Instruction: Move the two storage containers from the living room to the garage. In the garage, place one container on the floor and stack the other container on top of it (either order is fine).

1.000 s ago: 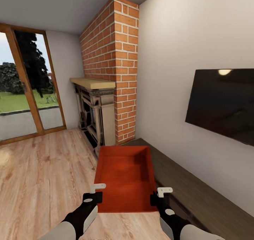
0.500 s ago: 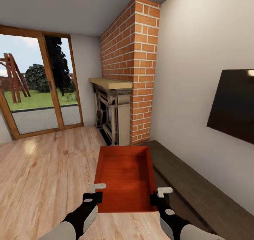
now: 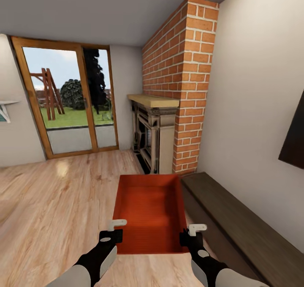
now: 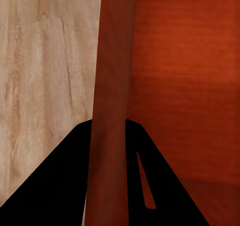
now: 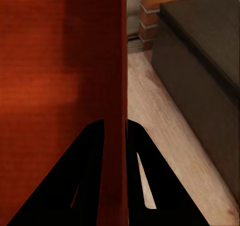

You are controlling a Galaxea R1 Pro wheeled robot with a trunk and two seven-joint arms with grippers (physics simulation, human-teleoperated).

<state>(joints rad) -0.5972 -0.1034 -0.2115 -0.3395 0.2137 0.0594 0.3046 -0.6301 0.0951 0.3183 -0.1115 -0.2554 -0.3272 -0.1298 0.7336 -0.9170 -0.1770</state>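
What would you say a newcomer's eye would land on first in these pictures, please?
First, the orange-red storage container, low in the middle of the head view, gripped on its side walls by the left gripper and right gripper. Then the brick chimney to the right, and the wood-framed glass doors at back left.

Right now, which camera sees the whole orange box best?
The head view: it shows the storage container whole, open on top, held between the left gripper and right gripper. The left wrist view gives one wall close up between dark fingers; the right wrist view shows the opposite wall.
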